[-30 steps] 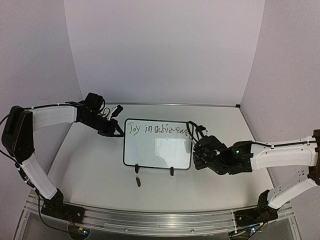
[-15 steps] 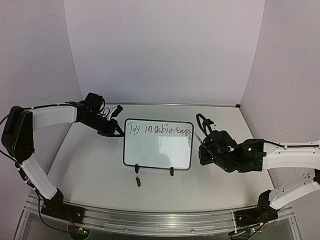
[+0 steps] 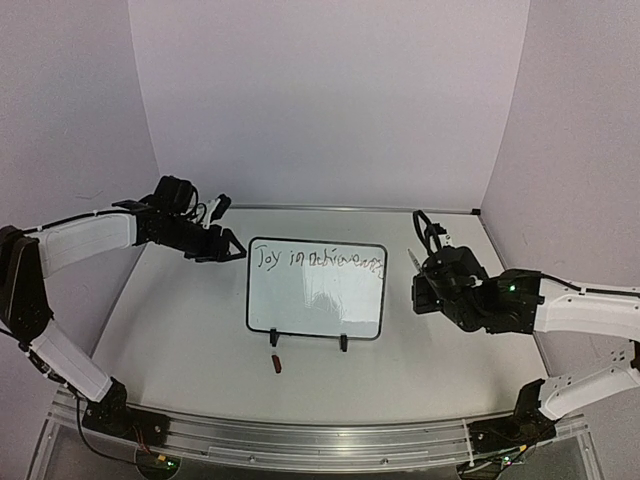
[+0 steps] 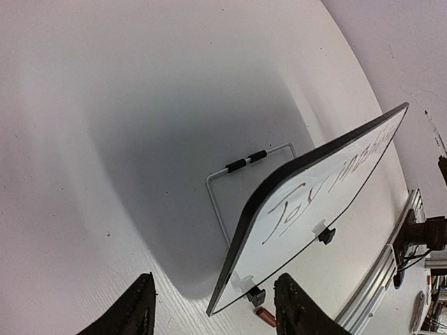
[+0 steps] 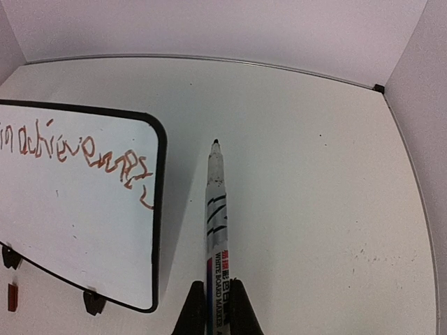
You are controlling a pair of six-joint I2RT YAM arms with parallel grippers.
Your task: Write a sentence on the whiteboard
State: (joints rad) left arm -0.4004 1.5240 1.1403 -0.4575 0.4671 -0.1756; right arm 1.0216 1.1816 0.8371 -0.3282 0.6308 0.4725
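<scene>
The whiteboard [image 3: 315,300] stands tilted on two black clip feet at the table's middle, with a line of handwriting along its top edge. My left gripper [image 3: 228,243] hangs just left of its upper-left corner, open and apart from the frame. In the left wrist view the fingers [image 4: 140,310] are spread, and the whiteboard [image 4: 314,202] lies beyond them. My right gripper [image 3: 422,268] is to the right of the board, shut on a whiteboard marker [image 5: 216,209]. The uncapped tip of the marker points away over bare table, clear of the whiteboard [image 5: 77,209].
A small red cap [image 3: 277,364] lies on the table in front of the board's left foot. A wire stand [image 4: 241,165] props the board from behind. Walls close the table on three sides. An aluminium rail [image 3: 300,440] runs along the near edge.
My left gripper has opened, let go of the board's upper-left corner and drawn back to the left. The right arm has carried the marker to the right, away from the board's edge.
</scene>
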